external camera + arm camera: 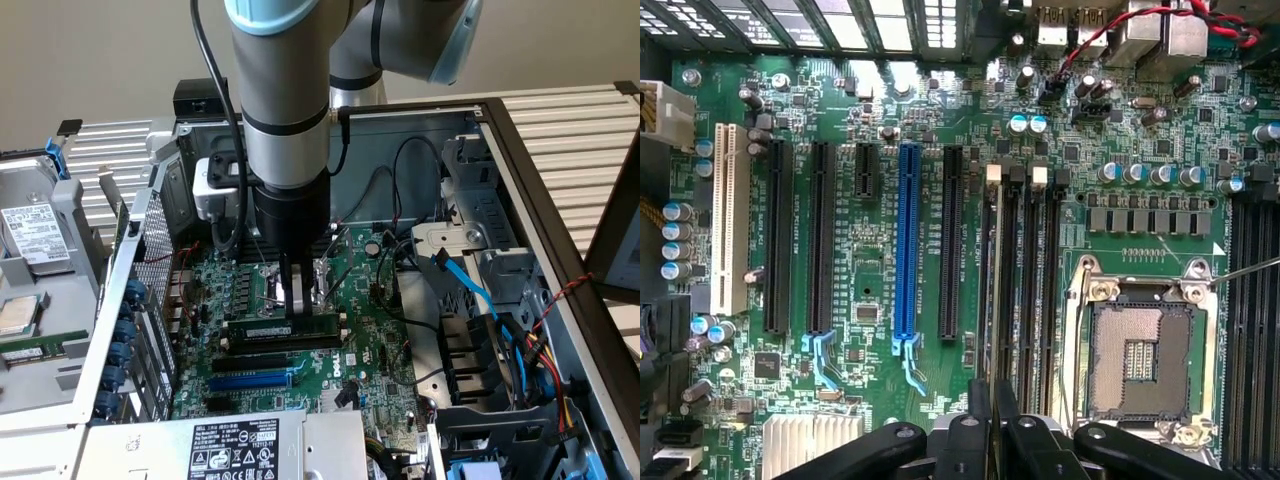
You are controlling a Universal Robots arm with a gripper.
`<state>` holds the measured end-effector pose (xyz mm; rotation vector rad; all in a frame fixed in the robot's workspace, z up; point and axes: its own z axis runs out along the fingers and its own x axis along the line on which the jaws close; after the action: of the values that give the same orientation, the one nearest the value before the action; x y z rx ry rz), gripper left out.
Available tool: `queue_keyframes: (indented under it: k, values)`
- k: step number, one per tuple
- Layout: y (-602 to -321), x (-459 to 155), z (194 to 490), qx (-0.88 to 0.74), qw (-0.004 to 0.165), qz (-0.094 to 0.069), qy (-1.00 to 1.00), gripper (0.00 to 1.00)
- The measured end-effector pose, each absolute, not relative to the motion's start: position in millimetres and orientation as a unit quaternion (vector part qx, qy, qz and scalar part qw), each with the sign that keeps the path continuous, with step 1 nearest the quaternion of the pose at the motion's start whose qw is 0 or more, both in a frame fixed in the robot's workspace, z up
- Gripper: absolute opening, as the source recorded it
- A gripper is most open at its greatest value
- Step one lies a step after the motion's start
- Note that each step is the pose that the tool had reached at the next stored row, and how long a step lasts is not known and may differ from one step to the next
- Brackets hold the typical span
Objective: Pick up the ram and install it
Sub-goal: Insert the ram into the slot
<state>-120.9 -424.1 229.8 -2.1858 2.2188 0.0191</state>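
1 tool: the tool hangs straight down from the arm, its fingers pressed onto the ram at about mid-length, pinching it.
Ram position: directly under the tool and low over the motherboard. In the exterior view the CPU socket is at its 12 o'clock and the blue slot at its 6 o'clock.
Long axis: runs 9 to 3 o'clock in the exterior view, parallel to the blue slot.
Key relation: in the wrist view the tool sits over the bank of 4 memory slots and in line with their length. It looks nearest the slot farthest from the socket. Whether the ram's edge is seated cannot be told.
Motherboard: flat and level inside the open case, crowded with small parts.
Room: the blue cable lies at 3 o'clock, well apart. The socket is just beside the bank, so sideways room looks tight.
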Motion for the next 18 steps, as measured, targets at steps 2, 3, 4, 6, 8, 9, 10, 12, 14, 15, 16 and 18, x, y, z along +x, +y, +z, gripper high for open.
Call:
queue_keyframes:
  k: [2,3,4,6,8,9,10,12,14,15,16,18]
  values:
    - [-424.1,-120.9,229.8,-0.702,0.013,0.006,0.712,0.13]
    - [-424.1,-120.9,229.8,-0.702,0.013,0.006,0.712,0.13]
    - [-424.1,-120.9,229.8,-0.702,0.013,0.006,0.712,0.13]
    - [-424.1,-121.0,229.8,-0.702,0.013,0.006,0.712,0.13]
    - [-424.1,-121.3,229.2,-0.702,0.013,0.006,0.712,0.13]
    - [-424.1,-121.4,228.9,-0.702,0.013,0.006,0.712,0.13]
    - [-424.1,-121.5,228.7,-0.702,0.013,0.006,0.712,0.13]
    - [-424.1,-121.6,228.5,-0.702,0.013,0.006,0.712,0.13]
    - [-424.1,-121.6,228.3,-0.702,0.013,0.006,0.712,0.13]
    - [-424.1,-121.6,228.2,-0.702,0.013,0.006,0.712,0.13]
    - [-424.1,-121.6,228.2,-0.702,0.013,0.006,0.712,0.13]
    - [-424.1,-121.6,228.0,-0.702,0.013,0.006,0.712,0.13]
